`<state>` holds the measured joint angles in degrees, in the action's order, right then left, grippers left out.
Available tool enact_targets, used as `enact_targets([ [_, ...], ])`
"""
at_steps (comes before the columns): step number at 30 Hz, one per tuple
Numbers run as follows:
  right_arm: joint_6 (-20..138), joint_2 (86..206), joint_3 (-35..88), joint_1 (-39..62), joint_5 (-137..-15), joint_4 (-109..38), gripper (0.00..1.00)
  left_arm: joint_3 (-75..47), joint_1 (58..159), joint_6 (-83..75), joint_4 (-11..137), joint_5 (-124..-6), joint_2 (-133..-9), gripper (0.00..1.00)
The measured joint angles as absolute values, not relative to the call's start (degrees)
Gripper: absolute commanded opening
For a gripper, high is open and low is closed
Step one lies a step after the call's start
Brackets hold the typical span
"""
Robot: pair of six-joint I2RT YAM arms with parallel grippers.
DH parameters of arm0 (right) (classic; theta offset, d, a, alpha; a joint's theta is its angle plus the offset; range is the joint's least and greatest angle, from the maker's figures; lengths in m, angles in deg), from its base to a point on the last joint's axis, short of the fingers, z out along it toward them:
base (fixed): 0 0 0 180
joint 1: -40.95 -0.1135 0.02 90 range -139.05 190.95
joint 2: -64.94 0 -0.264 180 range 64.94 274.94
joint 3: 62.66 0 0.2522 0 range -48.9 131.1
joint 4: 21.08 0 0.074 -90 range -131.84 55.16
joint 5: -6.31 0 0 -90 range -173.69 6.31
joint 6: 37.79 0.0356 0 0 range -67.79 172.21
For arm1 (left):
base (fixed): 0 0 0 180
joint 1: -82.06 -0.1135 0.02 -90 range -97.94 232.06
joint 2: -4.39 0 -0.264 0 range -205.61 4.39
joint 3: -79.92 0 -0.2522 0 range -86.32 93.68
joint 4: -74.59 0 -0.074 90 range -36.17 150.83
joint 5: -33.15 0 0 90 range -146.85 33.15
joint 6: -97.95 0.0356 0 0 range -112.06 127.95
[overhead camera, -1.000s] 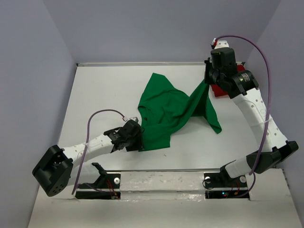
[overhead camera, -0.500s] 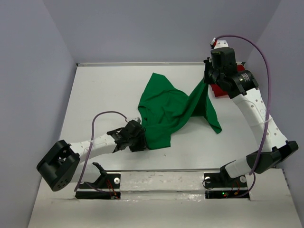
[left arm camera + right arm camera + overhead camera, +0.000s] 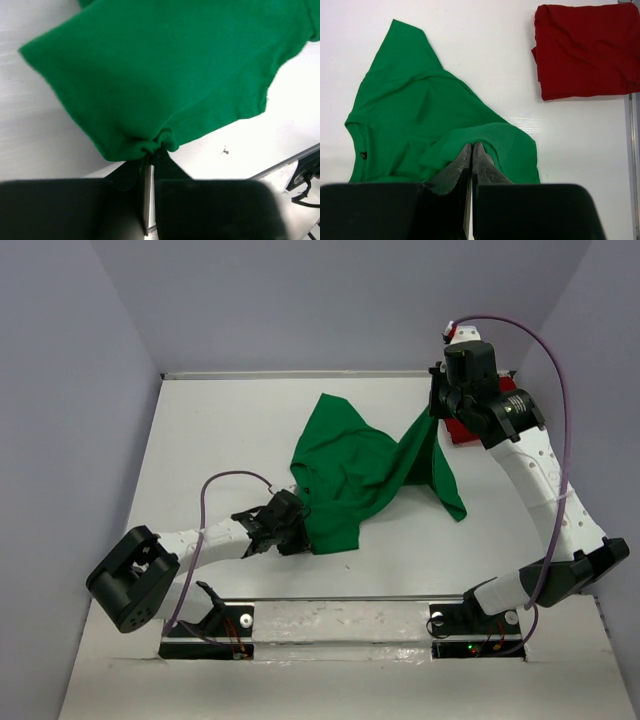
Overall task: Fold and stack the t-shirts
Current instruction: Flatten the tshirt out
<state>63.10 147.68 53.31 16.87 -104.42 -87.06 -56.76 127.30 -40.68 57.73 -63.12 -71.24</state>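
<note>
Here the left jaws and the right jaws each clamp the green t-shirt (image 3: 340, 460).

White, smooth worktop (image 3: 220, 430) bounded on three sides by plain pale lilac-grey walls (image 3: 330, 300). Shiny metal rail (image 3: 340, 614) runs along its near edge. One small dark speck (image 3: 225, 150) marks the surface.

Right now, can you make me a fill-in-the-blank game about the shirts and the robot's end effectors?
1. The dark red cloth t-shirt is already ____.
2. The left end effector is shut on the bright green cloth t-shirt, not the ____ one.
3. The right end effector holds part of the ____ t-shirt up off the white table.
Missing words: folded, red, green.
</note>
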Motion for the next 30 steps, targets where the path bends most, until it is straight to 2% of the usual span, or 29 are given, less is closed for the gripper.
enact_targets([
  [6, 63.1, 147.7, 53.31, 16.87, -104.07, -87.04, 0.0, -56.67, 127.34, -40.19, 57.16, -62.44, -70.48, 0.0],
  [12, 63.13, 147.9, 53.24, 16.87, -104.33, -87.0, 0.0, -50.11, 127.49, -38.27, 41.03, -55.4, -62.45, 0.0],
  [20, 62.49, 149.23, 53.94, 16.87, -108.48, -87.24, 0.0, -16.04, 127.76, -29.57, 23.46, -42.31, -54.46, 0.0],
  [25, 61.81, 150.06, 59.69, 16.87, -111.74, -88.81, 0.0, -0.04, 127.76, -22.05, 15.4, -33.85, -53.28, 0.0],
  [30, 60.37, 149.91, 68.44, 16.87, -116.66, -90.71, 0.0, 10.89, 127.76, -17.97, 9.43, -28.91, -54.43, 0.0],
])
